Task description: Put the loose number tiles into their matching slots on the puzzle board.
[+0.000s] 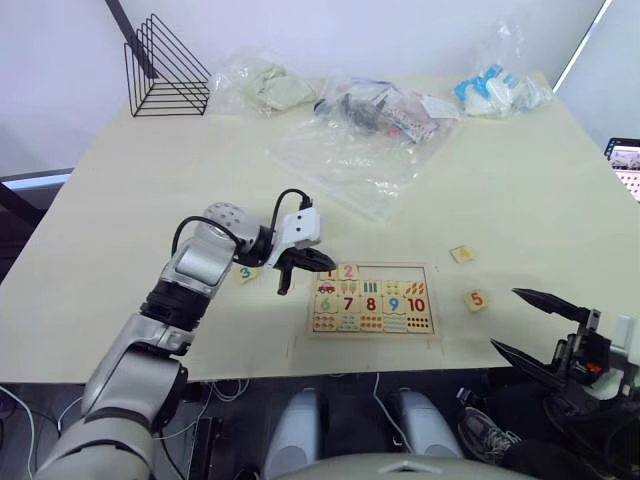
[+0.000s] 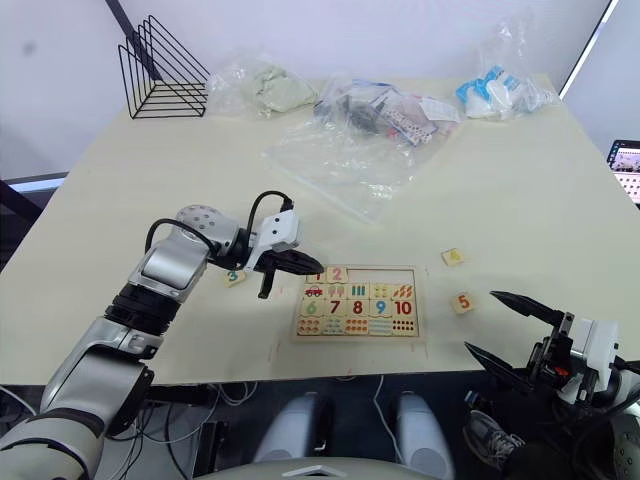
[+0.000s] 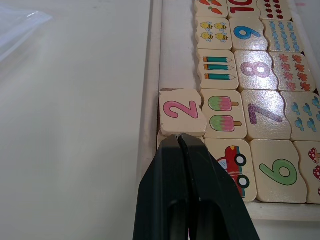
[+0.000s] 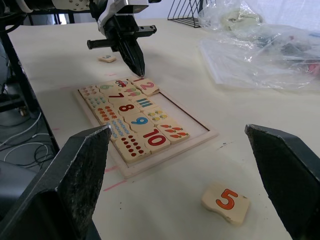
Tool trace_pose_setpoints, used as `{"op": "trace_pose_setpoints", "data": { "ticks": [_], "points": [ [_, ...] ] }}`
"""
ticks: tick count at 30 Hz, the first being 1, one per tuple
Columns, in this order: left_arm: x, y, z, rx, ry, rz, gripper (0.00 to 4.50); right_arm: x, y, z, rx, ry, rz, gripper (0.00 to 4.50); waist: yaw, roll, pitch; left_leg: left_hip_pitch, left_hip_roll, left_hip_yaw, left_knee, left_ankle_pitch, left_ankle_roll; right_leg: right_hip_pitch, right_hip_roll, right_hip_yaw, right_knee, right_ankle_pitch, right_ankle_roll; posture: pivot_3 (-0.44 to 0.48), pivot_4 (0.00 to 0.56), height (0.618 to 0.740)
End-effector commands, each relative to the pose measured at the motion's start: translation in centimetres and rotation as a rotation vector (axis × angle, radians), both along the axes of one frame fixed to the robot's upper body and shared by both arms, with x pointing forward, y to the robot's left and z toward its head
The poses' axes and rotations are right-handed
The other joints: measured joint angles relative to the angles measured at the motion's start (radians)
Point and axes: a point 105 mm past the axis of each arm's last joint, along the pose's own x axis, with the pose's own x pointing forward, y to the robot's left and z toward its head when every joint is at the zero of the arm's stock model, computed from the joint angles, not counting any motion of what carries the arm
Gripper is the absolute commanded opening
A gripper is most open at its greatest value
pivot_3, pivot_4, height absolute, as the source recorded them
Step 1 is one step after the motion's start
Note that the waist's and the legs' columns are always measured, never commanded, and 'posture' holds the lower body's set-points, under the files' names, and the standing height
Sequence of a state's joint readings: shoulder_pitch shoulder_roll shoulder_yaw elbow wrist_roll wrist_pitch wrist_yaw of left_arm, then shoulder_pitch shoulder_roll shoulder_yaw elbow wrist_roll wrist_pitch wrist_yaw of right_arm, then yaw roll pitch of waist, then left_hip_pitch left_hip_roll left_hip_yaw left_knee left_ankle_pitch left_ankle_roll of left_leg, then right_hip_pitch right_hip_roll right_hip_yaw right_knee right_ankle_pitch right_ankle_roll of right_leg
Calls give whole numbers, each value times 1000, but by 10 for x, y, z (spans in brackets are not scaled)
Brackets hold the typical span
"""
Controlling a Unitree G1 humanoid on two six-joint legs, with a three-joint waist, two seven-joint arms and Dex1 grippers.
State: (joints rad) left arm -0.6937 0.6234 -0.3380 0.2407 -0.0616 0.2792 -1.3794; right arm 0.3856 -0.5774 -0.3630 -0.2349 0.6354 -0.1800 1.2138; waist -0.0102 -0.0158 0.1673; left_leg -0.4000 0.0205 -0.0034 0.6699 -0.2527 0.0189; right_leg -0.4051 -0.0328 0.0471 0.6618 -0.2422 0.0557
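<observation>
Tile with a green 3 (image 1: 245,273) lies loose on the cream surface (image 1: 520,200), left of the left gripper (image 1: 300,268), whose fingers are clenched empty at the light-wood puzzle board's (image 1: 375,335) corner beside the pink 2 tile (image 3: 179,111). Orange 5 tile (image 1: 476,299) sits right of the board, near the right gripper (image 1: 520,320), fingers spread wide.

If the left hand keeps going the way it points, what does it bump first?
Probably the 2 tile: the shut left hand points at it on the board. Depth is hard to judge.
</observation>
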Motion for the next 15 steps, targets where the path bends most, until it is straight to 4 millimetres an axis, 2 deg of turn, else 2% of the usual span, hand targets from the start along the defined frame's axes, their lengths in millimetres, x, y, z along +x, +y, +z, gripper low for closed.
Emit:
{"op": "trace_pose_setpoints", "data": {
  "ticks": [1, 15],
  "points": [
    [-3, -4, 5, 2, -24, -29, 48, -1, -2, 10, -15, -46, -8, 4500, 0, 0, 0, 0, 0, 0, 0, 0, 0, 0, 0, 0, 0, 0, 0, 0, 150, 740],
    [-3, -8, 1, 9, -22, -38, 48, -1, -2, 9, -13, -45, -12, 4500, 0, 0, 0, 0, 0, 0, 0, 0, 0, 0, 0, 0, 0, 0, 0, 0, 150, 740]
  ]
}}
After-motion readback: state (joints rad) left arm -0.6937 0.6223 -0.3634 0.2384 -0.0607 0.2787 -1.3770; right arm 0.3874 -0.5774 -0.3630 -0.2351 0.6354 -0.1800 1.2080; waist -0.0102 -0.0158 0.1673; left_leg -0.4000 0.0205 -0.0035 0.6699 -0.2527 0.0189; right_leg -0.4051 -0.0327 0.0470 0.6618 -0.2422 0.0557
